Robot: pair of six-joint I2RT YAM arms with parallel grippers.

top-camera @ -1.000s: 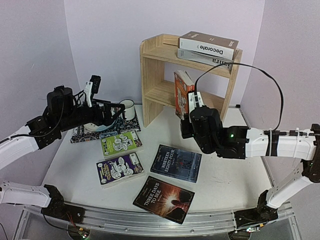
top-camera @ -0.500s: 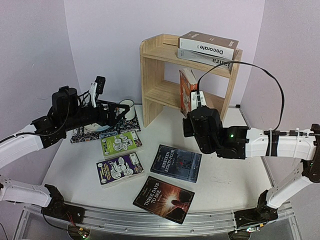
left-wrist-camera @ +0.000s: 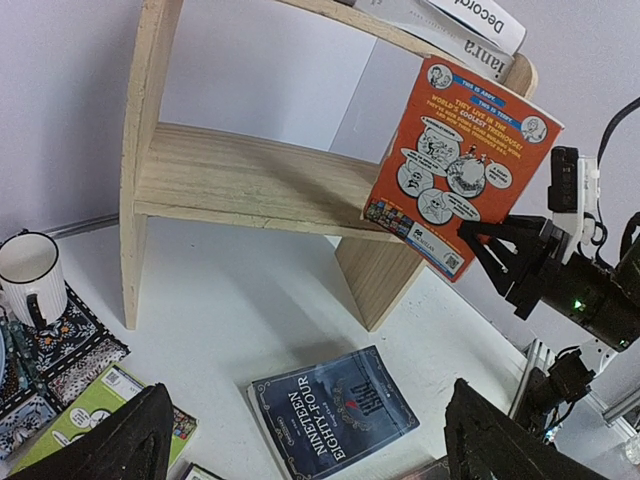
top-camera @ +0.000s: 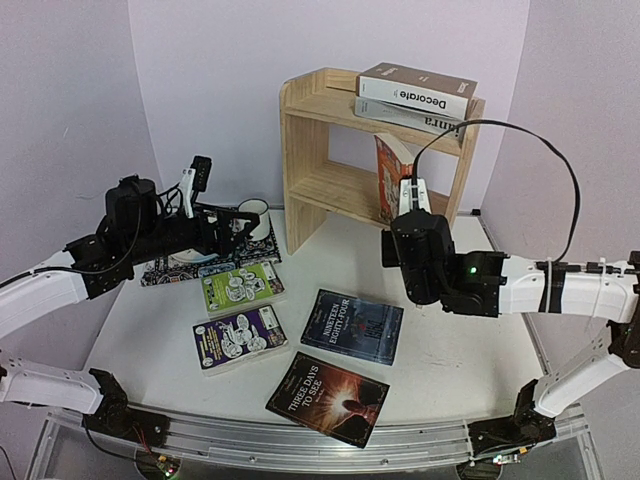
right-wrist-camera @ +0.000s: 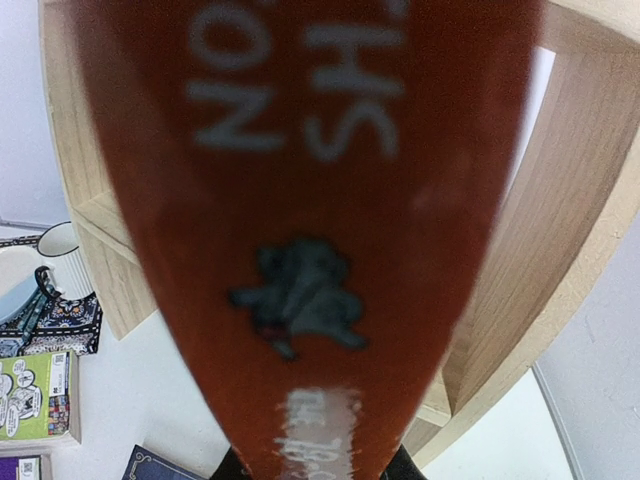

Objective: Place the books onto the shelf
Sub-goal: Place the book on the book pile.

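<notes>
- Step in hand: shelving the orange book (top-camera: 393, 170)
- Right gripper (top-camera: 406, 200) pinches the book's lower edge; the book is upright, just in front of the shelf (top-camera: 305, 120), at the right half of the lower tier
- Left gripper (top-camera: 232, 218) is spread wide and holds nothing, left of the shelf
- Placed: two books (top-camera: 415, 95) lie flat on the shelf top
- Remaining: four books (top-camera: 352, 326) lie on the table (top-camera: 450, 340) in front of the shelf
- Next move, as judged: carry the book in over the lower board, clear of the top board and right panel, set it down, then release
</notes>
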